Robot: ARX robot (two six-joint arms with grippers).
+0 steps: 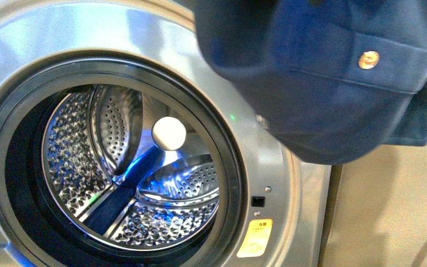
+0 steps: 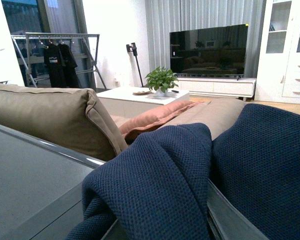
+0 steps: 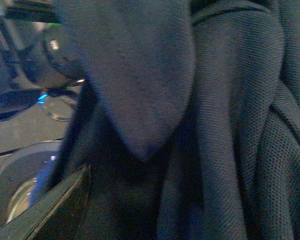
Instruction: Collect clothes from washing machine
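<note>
The washing machine (image 1: pixel 22 44) fills the front view, grey, with its porthole open. Its perforated steel drum (image 1: pixel 78 150) holds no fabric, only a white round disc (image 1: pixel 169 133) at the back. The clothes (image 1: pixel 322 72), a dark navy garment with a brass button (image 1: pixel 368 59), hang above and to the right of the mouth. In the left wrist view the clothes (image 2: pixel 160 175) drape over my left gripper (image 2: pixel 170 225), which is shut on them; parts of two grey fingers show. In the right wrist view the clothes (image 3: pixel 215 125) cover my right gripper (image 3: pixel 160 210), shut on them.
A yellow sticker (image 1: pixel 256 238) is beside the door rim. A beige panel (image 1: pixel 389 211) stands to the machine's right. The left wrist view shows a tan sofa (image 2: pixel 45 115), a white coffee table (image 2: pixel 135 97), a TV (image 2: pixel 210 47) and a clothes rack (image 2: pixel 55 55).
</note>
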